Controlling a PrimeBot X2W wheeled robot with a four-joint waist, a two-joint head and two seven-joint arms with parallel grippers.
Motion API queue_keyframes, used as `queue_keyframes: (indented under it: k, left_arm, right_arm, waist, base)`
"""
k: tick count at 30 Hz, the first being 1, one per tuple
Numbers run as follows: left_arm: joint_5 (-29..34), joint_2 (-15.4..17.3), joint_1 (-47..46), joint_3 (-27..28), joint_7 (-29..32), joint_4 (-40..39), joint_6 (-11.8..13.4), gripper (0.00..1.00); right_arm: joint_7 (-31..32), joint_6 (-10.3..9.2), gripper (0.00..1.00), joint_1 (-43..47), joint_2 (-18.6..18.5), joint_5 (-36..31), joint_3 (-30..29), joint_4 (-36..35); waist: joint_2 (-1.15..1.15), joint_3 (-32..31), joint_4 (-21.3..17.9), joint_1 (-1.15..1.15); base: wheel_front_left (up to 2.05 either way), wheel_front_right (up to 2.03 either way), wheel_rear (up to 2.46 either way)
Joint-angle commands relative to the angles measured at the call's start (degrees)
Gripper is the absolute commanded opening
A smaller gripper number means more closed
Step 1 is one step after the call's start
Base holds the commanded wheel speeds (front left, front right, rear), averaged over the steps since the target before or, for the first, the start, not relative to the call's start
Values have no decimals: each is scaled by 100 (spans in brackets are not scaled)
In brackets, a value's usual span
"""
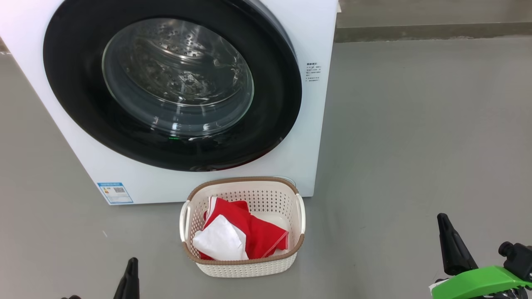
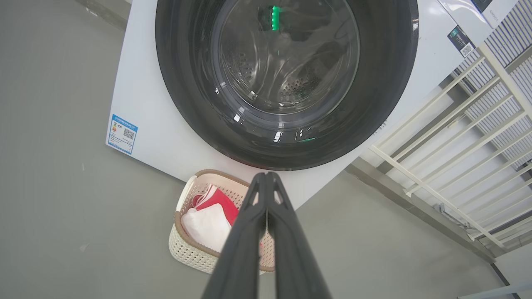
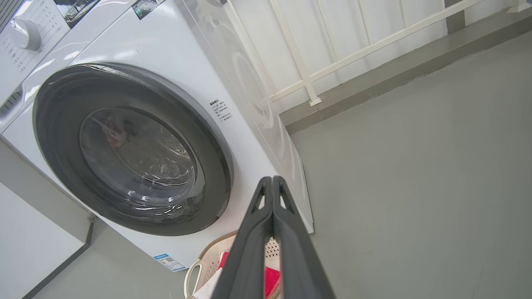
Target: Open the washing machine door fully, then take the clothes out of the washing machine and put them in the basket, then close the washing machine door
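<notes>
Big white front-loading washing machine (image 1: 307, 124) on the floor; its round glossy black door with bulging glass window (image 1: 174, 79) shut flush. Small cream perforated plastic basket, brown rim (image 1: 245, 268), touching machine's front base, holds crumpled red-and-white clothes (image 1: 249, 232).

basket (image 1: 245, 268) on floor (image 1: 415, 145) before washing machine (image 1: 318, 137), clothes (image 1: 259, 234) in basket, door (image 1: 70, 83) seemingly flush against its front

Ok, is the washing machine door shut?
Shut. The washing machine door lies flush against the washing machine front, with no gap showing at its rim.
</notes>
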Motion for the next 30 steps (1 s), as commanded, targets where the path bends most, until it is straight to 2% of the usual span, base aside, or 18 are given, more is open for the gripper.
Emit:
queue_keyframes:
  k: [1, 30]
  left_arm:
    - [-195, 75, -283, 111, 48, -107, -54, 0]
    - [-2063, 100, -554, 214, 526, 16, -123, 0]
  right_arm:
    - [59, -8, 0, -305, -84, 196, 16, -116]
    - [549, -13, 0, -524, -116, 2184, -1, 2]
  waist:
    - [0, 6, 0, 0]
    - [0, 102, -3, 0]
  base:
    - [0, 0, 0]
    - [0, 0, 0]
